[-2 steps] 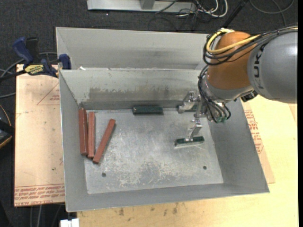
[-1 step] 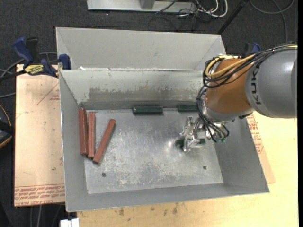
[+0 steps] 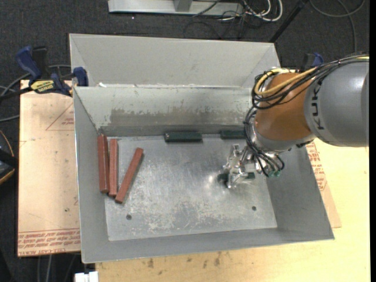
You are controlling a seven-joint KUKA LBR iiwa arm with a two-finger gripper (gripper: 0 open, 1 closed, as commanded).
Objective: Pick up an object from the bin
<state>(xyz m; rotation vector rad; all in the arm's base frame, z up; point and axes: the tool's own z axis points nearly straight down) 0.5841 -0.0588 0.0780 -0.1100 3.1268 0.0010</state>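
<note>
Grey metal forms the bin (image 3: 176, 219), its floor scuffed and mostly bare. The arm (image 3: 346, 101) reaches in from the right, its wrist wrapped in an orange cover (image 3: 282, 119) with cables (image 3: 276, 84) looping over it. Below the wrist, the tool (image 3: 238, 172) is down at the floor, right of the bin's middle. Whether the tool is spread or pressed together cannot be told, since its metal parts blend into a bright glare on the floor. Right at its tip, on the side toward the bin's middle, sits a small dark thing (image 3: 225, 180). Its kind and shape are too small to make out, and whether the tool touches or pinches it cannot be told either.

Well apart from the tool, three reddish-brown sticks lie on the left of the floor. The left stick (image 3: 103, 163) and the middle stick (image 3: 113, 168) lie side by side along the left wall. The tilted stick (image 3: 130, 174) leans away from them at its far end and closes on the middle stick at its near end. At the foot of the back wall lie a long dark bar (image 3: 183, 137) and, further right, near the wrist, a short dark bar (image 3: 231, 134).
</note>
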